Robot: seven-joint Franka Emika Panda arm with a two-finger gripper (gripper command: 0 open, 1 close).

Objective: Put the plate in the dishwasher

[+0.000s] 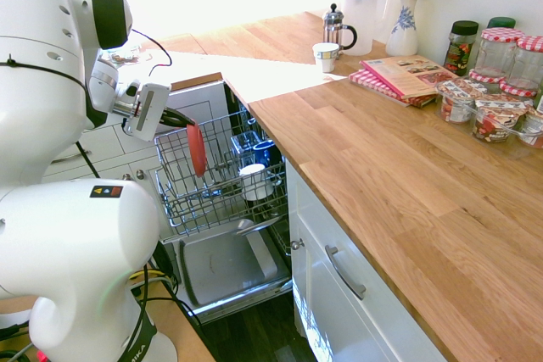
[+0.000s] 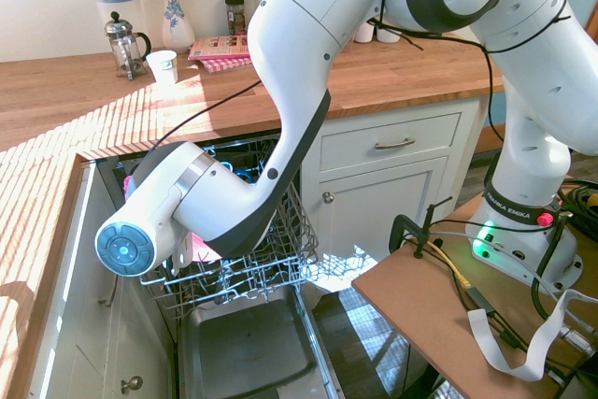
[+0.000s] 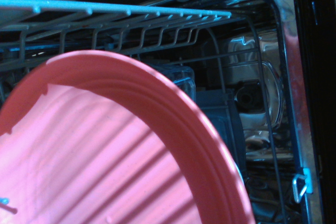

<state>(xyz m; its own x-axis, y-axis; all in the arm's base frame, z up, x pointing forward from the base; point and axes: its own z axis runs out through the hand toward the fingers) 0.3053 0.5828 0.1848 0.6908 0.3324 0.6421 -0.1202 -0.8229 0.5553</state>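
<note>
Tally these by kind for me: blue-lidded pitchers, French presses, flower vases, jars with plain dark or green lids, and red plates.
Blue-lidded pitcher: 1
French press: 1
Flower vase: 1
Plain-lidded jars: 2 (dark-lidded jar, green-lidded jar)
Red plate, in the gripper: 1
Total: 6

Strong light washes out the wall and the far end of the counter [image 1: 365, 142] in the first exterior view. In the second exterior view, striped shadows cross the counter's left part, and bright patches lie on the floor [image 2: 369, 324]. The wrist view is dim and soft, with a cyan cast on the rack [image 3: 105, 8] and banded shadows over the pink-lit plate [image 3: 115, 156].
</note>
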